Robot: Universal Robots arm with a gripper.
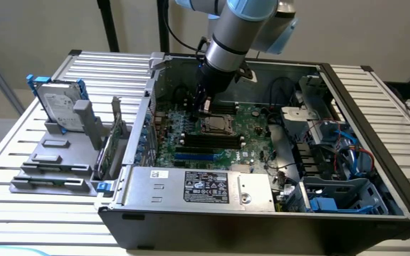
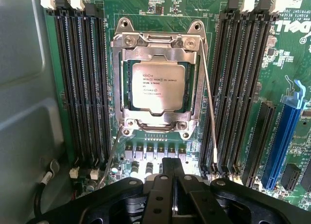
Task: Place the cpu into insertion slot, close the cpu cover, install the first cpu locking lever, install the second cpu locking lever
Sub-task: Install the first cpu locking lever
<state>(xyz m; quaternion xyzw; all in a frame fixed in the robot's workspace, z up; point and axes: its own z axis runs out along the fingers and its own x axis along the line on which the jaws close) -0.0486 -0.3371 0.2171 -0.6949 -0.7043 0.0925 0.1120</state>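
Gripper (image 2: 171,165) fingers pressed together, empty, hovering near insertion slot (image 2: 186,132). Cpu (image 2: 158,87): silvery-grey square, printed text, seated in slot. Cpu cover (image 2: 160,44) flat over its edges.

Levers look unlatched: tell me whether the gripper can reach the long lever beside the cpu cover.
Probably yes: the lever lies bare between the cpu cover and memory slots, the gripper near its free end.

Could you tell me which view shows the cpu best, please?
The wrist view: the cpu faces the camera, its printed top plain inside the cpu cover. The exterior view shows it as a small pale patch.
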